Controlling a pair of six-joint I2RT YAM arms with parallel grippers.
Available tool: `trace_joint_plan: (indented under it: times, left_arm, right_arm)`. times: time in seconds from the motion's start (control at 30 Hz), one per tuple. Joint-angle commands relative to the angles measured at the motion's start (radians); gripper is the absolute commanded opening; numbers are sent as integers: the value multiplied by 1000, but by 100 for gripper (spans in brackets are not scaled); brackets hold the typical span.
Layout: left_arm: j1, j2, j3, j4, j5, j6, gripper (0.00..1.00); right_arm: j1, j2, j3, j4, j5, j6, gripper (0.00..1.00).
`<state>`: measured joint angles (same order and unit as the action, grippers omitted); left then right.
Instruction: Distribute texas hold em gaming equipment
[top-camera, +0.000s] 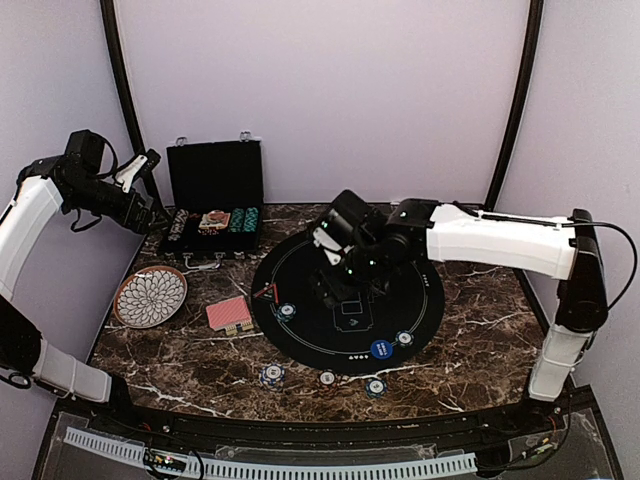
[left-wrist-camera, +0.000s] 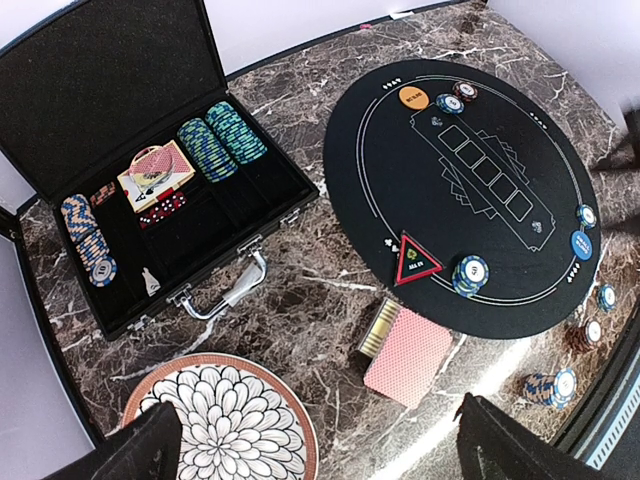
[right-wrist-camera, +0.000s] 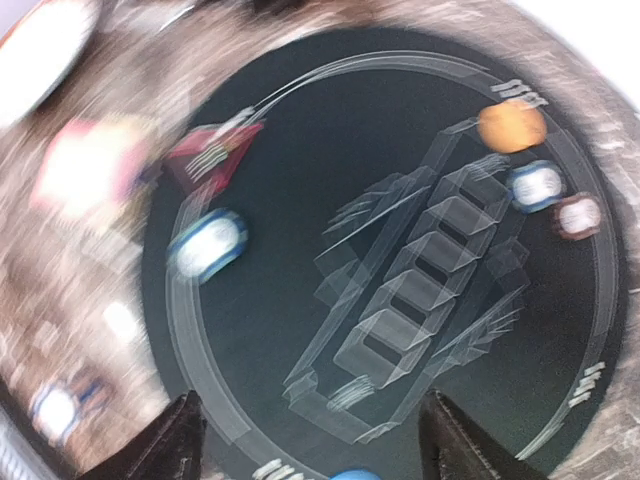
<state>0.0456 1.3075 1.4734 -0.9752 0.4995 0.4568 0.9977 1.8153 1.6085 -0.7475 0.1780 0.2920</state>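
A red-backed card deck lies on the marble left of the round black mat; it also shows in the left wrist view. On the mat are a blue chip stack, a blue button disc, a chip and a red triangle marker. An orange disc and two chips sit at the mat's far edge. Three chip stacks stand on the marble in front. My right gripper hovers open and empty over the mat; its view is blurred. My left gripper is open, raised high near the case.
An open black case at the back left holds chip rows, cards and dice. A white petal-pattern plate lies at the left in front of it. The right arm's links stretch across the right half of the mat.
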Motion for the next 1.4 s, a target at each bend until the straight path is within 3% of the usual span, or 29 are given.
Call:
trace_joint_plan:
  times: [0.0, 0.23, 0.77, 1.03, 1.37]
  left_arm:
    - [-5, -35, 26, -24, 13, 9, 99]
    - [-5, -36, 22, -23, 26, 5, 99]
    - [-6, -39, 27, -26, 26, 6, 99]
    - [-5, -35, 25, -25, 25, 5, 99]
    - [-6, -36, 24, -23, 24, 3, 99]
  right_arm:
    - [143, -53, -125, -17, -45, 66, 81]
    - [294, -9, -197, -11, -130, 101, 86]
    - [312, 98, -209, 13, -141, 61, 88]
    - [312, 114, -225, 22, -140, 58, 85]
    - [311, 137, -217, 23, -129, 53, 73]
